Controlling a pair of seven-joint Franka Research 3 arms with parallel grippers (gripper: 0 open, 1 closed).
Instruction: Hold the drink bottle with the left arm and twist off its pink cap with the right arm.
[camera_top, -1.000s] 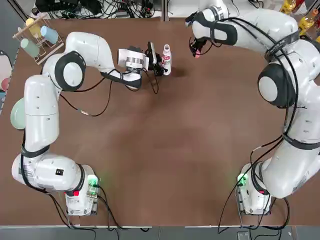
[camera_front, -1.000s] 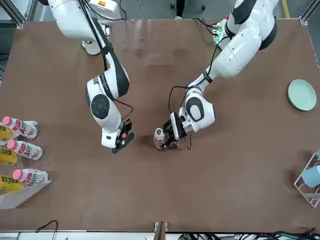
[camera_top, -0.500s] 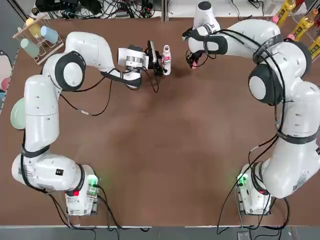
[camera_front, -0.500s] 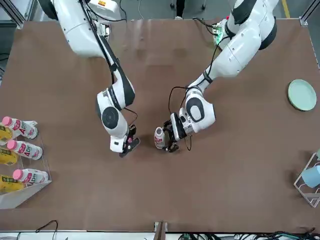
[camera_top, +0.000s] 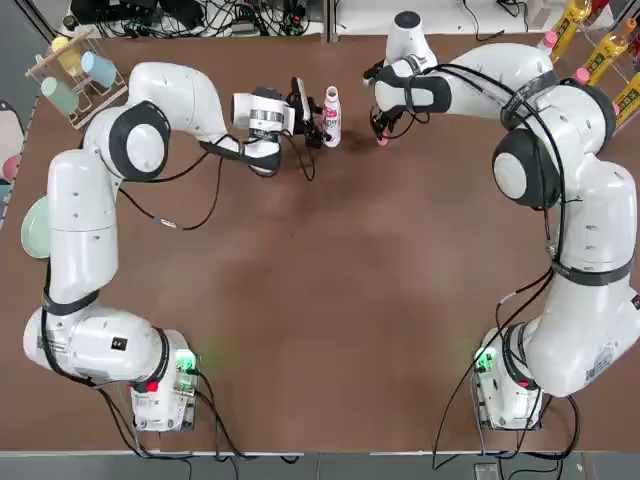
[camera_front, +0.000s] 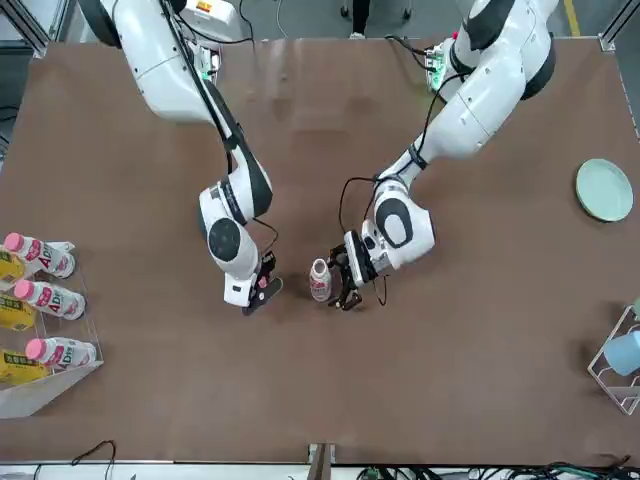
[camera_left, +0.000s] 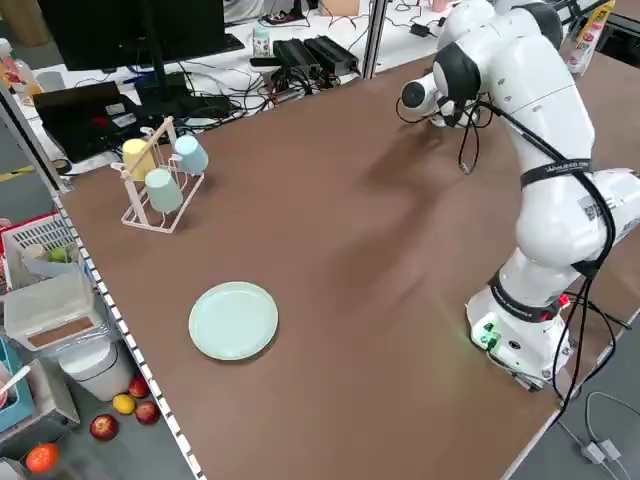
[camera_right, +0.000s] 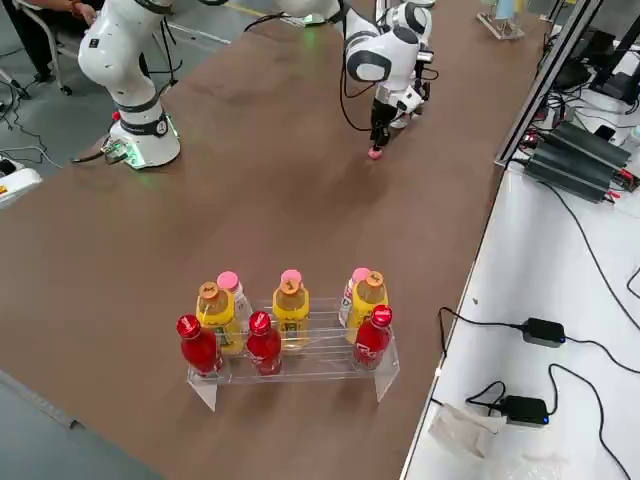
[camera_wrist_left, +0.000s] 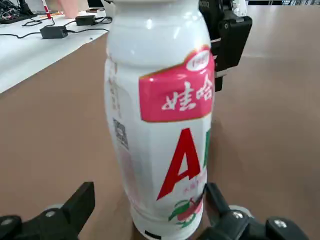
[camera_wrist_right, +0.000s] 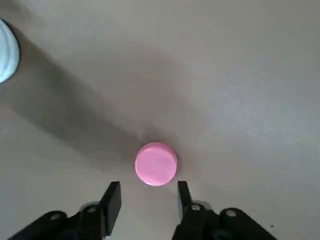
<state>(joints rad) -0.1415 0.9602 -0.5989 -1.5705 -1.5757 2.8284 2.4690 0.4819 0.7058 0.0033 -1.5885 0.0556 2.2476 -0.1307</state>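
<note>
The drink bottle (camera_top: 331, 113) stands upright on the brown table with its neck bare; its white body and red-pink lettering fill the left wrist view (camera_wrist_left: 160, 120). My left gripper (camera_top: 320, 117) is open around the bottle's base, and its fingers (camera_wrist_left: 80, 202) stand a little off the bottle's sides. The pink cap (camera_wrist_right: 156, 163) lies flat on the table to the right of the bottle (camera_front: 319, 280). My right gripper (camera_wrist_right: 147, 197) hovers low just behind the cap, open, with nothing between its fingers. From above, the cap (camera_top: 382, 141) shows under the right gripper (camera_top: 380, 128).
A clear rack of yellow, red and pink-capped bottles (camera_right: 290, 335) stands at the table's far right edge. A cup rack (camera_top: 75, 68) is at the far left corner, and a pale green plate (camera_front: 604, 190) lies near the left edge.
My right gripper came down towards the bottle with the pink cap, set it on the table and opened. My left gripper let go of the bottle and now stands open around it.
</note>
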